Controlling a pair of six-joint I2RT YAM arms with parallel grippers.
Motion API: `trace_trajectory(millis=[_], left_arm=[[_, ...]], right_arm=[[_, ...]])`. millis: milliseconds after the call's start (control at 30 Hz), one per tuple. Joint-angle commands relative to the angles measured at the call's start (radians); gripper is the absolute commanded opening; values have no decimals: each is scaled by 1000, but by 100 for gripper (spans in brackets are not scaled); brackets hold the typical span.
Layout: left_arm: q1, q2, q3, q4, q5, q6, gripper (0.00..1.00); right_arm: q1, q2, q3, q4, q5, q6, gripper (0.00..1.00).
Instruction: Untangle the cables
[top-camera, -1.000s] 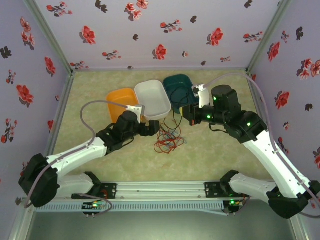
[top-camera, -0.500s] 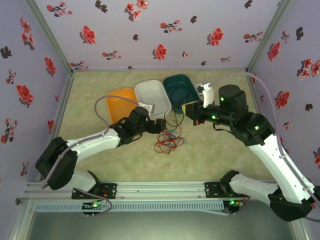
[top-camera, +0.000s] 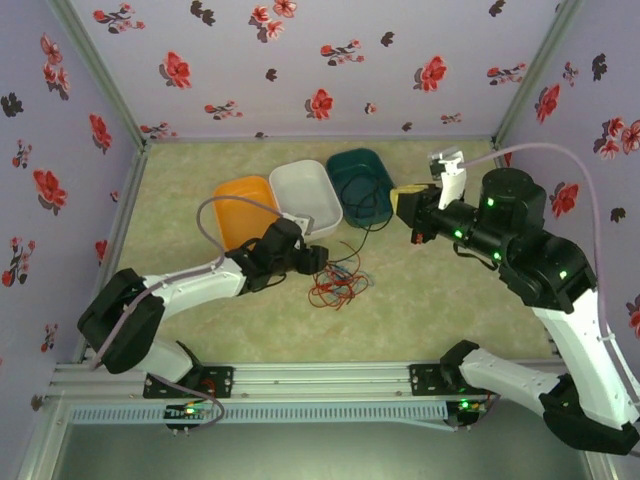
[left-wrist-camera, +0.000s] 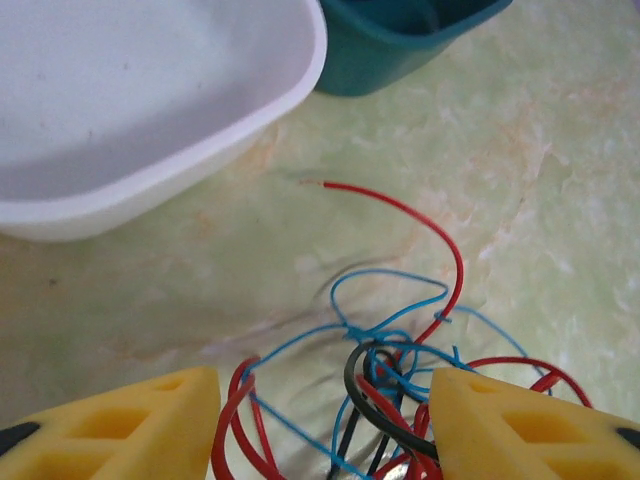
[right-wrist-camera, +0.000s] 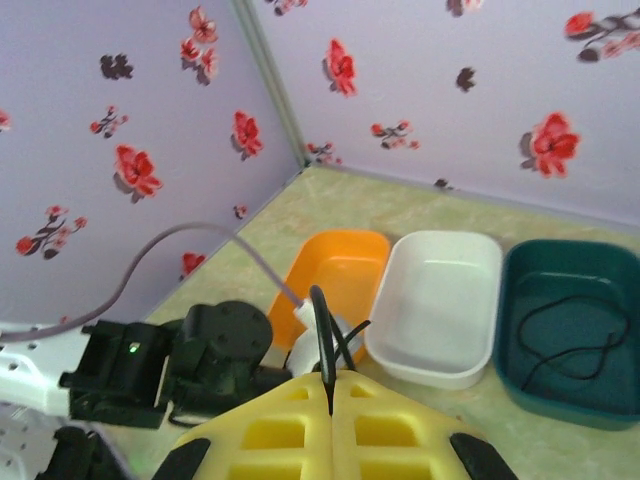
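Right pincer (right-wrist-camera: 330, 392) farther right now, tight on black cable (right-wrist-camera: 321, 325)

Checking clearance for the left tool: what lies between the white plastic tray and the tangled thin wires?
Left wrist view: bare pale green tabletop, plus one loose red wire end arcing from the tangled wires toward the white plastic tray.

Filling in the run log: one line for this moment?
left fingers: open, straddling cables | right fingers: shut on black cable | cables: tangled
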Motion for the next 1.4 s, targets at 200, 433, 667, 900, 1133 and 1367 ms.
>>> trace_trajectory(millis=[200,433,667,900,1133,1367], left_arm=[[-41,10,-53,-11,31,-31,56],[-50,-21,-65,9,30,-22,62],[-50,-55,-47,-14,9,-3,74],[-50,-79,-28,-47,-42,20,88],[-50,-85,0,-79,-68,47,100],[-50,-129,-7,-97,-126,48,100]], right_arm=[[-3,75,45,-15,303,-27,0],[-50,228,22,115,428,-60,0],[-127,418,40,278,447,-100,0],[-176,582,82,385,460,-110,0],[-206,713,126,437,458,-100,0],[-236,812,152,469,408,-76,0]])
